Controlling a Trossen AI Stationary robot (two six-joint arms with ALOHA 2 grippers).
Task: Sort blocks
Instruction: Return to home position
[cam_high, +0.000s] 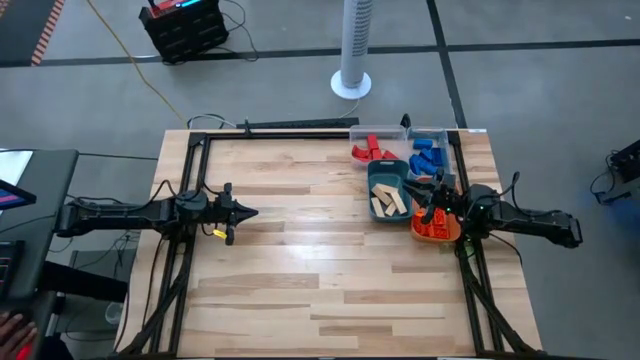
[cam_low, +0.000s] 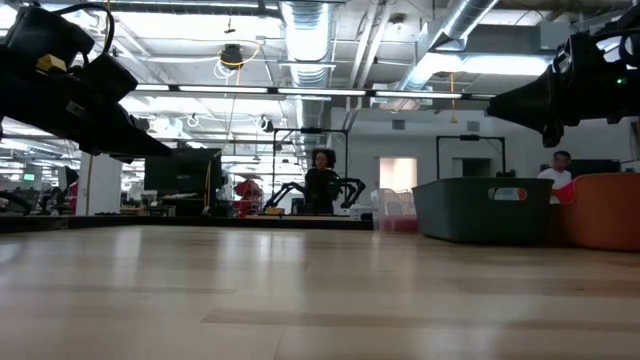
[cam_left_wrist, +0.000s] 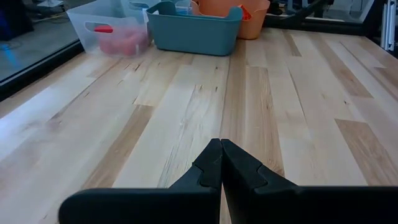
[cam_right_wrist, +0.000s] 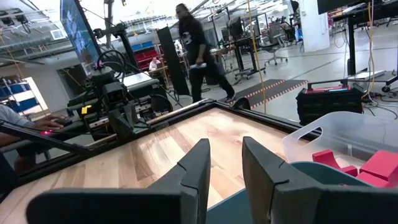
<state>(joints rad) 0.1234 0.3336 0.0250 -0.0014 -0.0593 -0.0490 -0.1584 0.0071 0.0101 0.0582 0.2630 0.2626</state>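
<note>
The blocks lie sorted in trays at the table's far right. Red ones (cam_high: 368, 150) fill a clear tray (cam_left_wrist: 93, 25), blue ones (cam_high: 427, 155) a second clear tray, pale tan ones (cam_high: 390, 203) the teal tray (cam_high: 387, 170), and orange ones (cam_high: 435, 228) the orange tray (cam_high: 447, 232). My right gripper (cam_right_wrist: 225, 158) hovers level above the teal and orange trays, mostly shut, with nothing between its fingers. My left gripper (cam_left_wrist: 221, 146) stays shut and empty above the bare wood at the table's left (cam_high: 250, 212).
Bare wood (cam_high: 300, 260) spreads over the table's middle and near half. A black frame rail (cam_high: 280, 127) runs along the far edge. A white fan base (cam_high: 352, 82) stands on the floor beyond it. People and desks show in the room behind.
</note>
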